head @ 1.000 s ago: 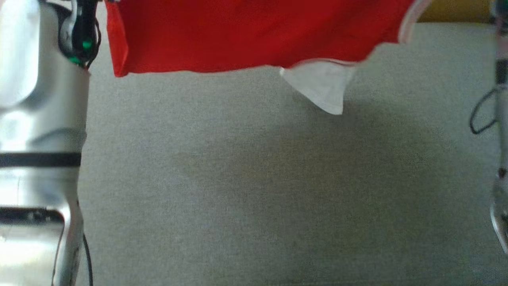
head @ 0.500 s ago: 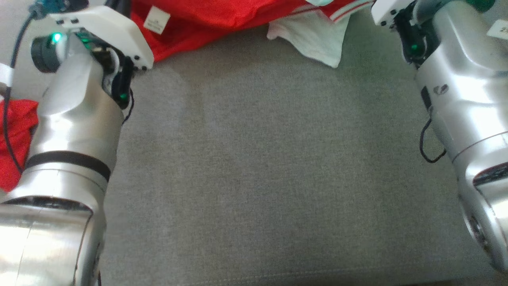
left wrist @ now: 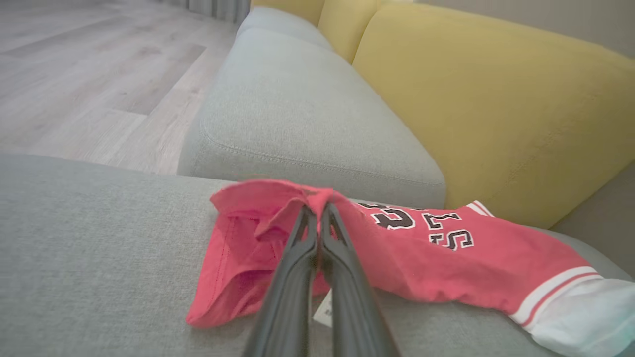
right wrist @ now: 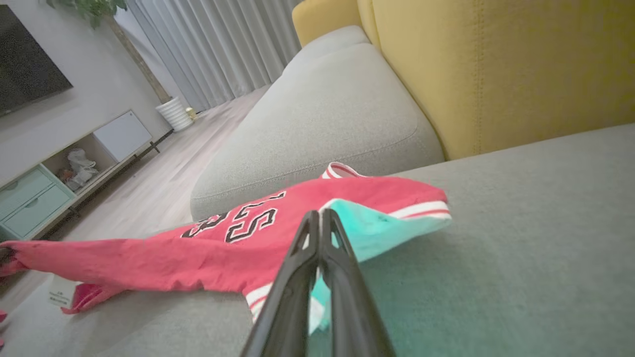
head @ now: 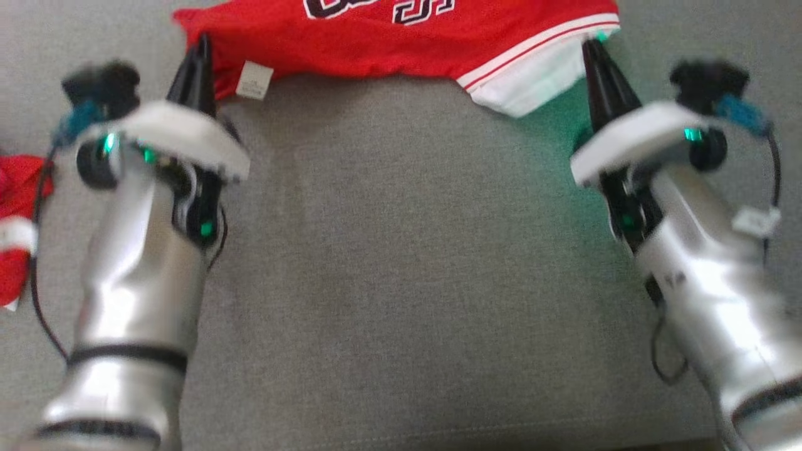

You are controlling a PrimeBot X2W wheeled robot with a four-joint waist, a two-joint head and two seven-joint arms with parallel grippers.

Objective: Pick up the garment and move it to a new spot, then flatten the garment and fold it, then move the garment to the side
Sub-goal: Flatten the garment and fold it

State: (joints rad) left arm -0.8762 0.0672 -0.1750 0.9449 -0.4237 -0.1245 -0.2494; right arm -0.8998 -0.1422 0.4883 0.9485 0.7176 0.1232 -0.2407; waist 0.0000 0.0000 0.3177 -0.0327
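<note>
The red cloth jersey with white trim [head: 388,31] is lying across the grey sofa cushion [head: 401,282], its long axis running left to right between the arms. The left jaws are clamping tight on its red end, the right jaws on its white-trimmed end.

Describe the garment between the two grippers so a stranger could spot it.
On the grey sofa seat, before the yellow back cushions, a red jersey lies stretched between the left gripper and right gripper. Its black-and-white lettering and striped white trim set it apart from the other red cloth on the left.
</note>
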